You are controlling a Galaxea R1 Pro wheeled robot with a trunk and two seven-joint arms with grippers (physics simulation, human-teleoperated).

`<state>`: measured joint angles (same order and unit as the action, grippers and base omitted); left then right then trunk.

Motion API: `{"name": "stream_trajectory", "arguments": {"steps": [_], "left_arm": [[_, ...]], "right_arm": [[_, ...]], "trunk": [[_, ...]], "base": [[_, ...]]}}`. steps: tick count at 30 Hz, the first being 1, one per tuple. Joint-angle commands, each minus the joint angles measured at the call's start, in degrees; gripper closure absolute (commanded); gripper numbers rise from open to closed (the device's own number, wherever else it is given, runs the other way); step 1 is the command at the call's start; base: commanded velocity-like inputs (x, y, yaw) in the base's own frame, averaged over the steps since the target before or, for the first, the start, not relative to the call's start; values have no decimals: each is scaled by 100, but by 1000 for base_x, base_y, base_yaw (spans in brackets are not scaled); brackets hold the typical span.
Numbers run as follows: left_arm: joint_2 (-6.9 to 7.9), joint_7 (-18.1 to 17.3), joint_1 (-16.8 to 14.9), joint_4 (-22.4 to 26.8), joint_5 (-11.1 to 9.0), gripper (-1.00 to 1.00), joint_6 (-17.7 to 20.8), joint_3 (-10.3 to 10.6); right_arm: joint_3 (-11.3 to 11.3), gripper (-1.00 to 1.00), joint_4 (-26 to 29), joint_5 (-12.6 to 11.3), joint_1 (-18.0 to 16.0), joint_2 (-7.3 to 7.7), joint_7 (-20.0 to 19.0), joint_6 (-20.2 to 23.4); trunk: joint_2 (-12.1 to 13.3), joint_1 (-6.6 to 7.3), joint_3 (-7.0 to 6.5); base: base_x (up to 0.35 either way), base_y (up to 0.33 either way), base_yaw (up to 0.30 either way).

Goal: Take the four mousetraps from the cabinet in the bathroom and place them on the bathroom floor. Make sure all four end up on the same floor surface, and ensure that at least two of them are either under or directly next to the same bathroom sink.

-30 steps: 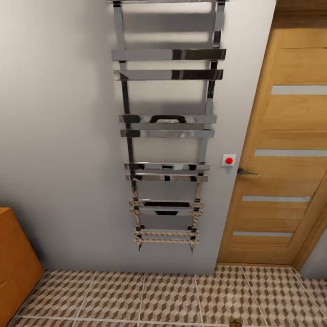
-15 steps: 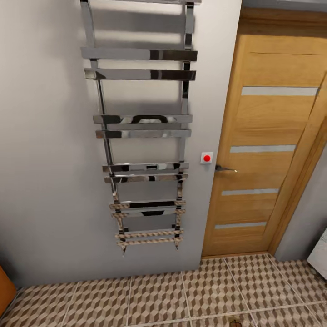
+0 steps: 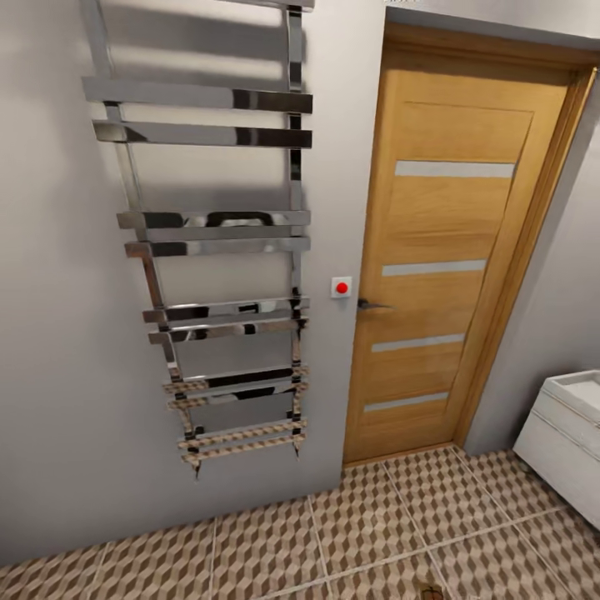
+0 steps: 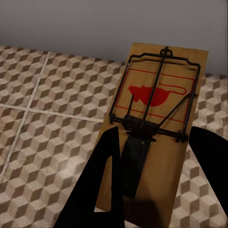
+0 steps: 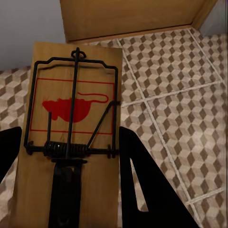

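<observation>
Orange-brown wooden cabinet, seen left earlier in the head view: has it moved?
No; the camera swung right. The chrome towel rail, wooden door and tiled floor slid left together.

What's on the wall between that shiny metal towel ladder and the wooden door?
In the head view, a small white switch plate with a red button sits on the grey wall between the chrome towel rail and the door, beside the door handle.

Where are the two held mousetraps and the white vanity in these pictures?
Left mousetrap (image 4: 156,95): left wrist view, on its red mouse print.
Right mousetrap (image 5: 71,109): right wrist view, on its red mouse print.
White vanity (image 3: 567,437): head view, on its front panel.
</observation>
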<state>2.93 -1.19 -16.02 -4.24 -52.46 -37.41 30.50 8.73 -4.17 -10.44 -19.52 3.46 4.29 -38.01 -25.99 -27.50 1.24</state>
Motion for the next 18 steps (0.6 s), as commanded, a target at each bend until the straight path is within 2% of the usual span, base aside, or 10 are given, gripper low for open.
{"name": "stream_trajectory", "arguments": {"steps": [1,15,18], "left_arm": [[-3,-13,-7,-16,-36,100,-21,43],[-5,-35,-7,-16,-36,100,-19,45],[-85,-59,-7,-16,-36,100,-14,53]], "right_arm": [[50,100,-23,-54,-12,-3,-7,-31],[50,100,-23,-54,-12,-3,-7,-31],[50,100,-23,-54,-14,-3,-7,-31]], "trunk": [[-13,-3,13],[-13,-3,13],[-13,-3,13]], "base": [[0,0,-272],[0,0,-272],[0,0,-272]]}}
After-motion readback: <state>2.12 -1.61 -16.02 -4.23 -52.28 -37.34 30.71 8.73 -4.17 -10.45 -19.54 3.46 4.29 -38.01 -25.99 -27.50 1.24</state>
